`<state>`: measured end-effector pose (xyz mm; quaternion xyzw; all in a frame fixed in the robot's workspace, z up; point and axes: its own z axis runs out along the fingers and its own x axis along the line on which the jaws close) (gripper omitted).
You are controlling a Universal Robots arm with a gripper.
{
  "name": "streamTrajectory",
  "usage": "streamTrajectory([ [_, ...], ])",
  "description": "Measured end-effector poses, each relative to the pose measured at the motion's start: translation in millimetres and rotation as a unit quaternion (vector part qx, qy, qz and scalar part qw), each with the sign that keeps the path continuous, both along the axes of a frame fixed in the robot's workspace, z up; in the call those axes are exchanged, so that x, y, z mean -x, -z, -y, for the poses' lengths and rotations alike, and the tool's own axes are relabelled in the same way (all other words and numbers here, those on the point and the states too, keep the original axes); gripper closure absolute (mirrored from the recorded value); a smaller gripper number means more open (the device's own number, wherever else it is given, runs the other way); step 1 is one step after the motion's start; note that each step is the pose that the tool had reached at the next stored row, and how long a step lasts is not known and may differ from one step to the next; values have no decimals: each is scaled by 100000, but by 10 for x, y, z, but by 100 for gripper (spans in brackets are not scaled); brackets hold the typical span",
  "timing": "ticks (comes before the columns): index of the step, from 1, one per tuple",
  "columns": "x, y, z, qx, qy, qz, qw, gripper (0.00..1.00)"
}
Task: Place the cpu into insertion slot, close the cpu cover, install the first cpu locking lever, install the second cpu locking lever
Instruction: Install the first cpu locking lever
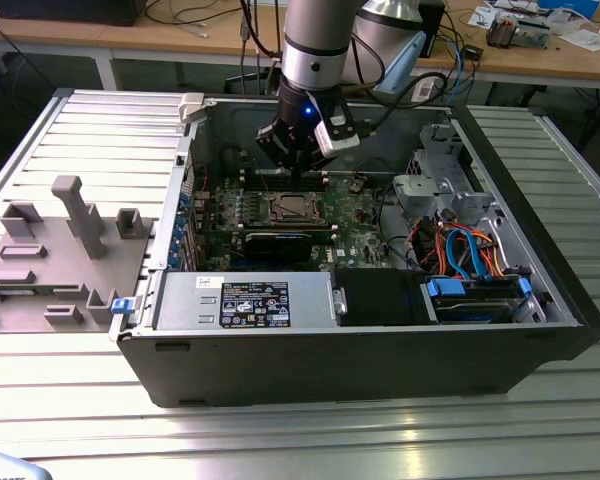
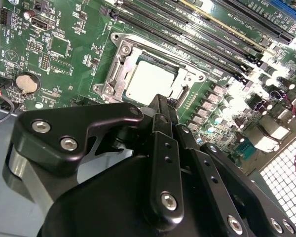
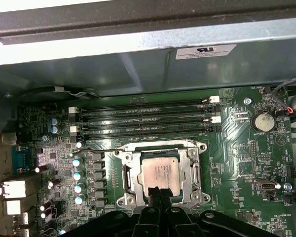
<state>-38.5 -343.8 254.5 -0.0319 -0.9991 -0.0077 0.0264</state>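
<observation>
The cpu (image 3: 160,172) is seated in the slot (image 3: 129,180), framed by the cover (image 3: 195,170), on the motherboard (image 1: 352,212). The gripper (image 3: 159,191) is held at the socket's 6 o'clock edge in the first wrist view, fingers pressed together, gripping nothing.

Silver-topped cpu (image 3: 160,172) flat in the insertion slot (image 3: 129,176), cpu cover (image 3: 160,144) closed over its edges.

Exterior view: high, angled down into open computer case (image 1: 540,300). Both wrist views: close above motherboard (image 3: 237,163), sharing insertion slot (image 3: 160,170).
</observation>
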Motion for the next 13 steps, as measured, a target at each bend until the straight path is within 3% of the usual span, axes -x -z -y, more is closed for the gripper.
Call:
streamTrajectory([
  [13, 0, 0, 0, 0, -880, 1, 99996, 89],
])
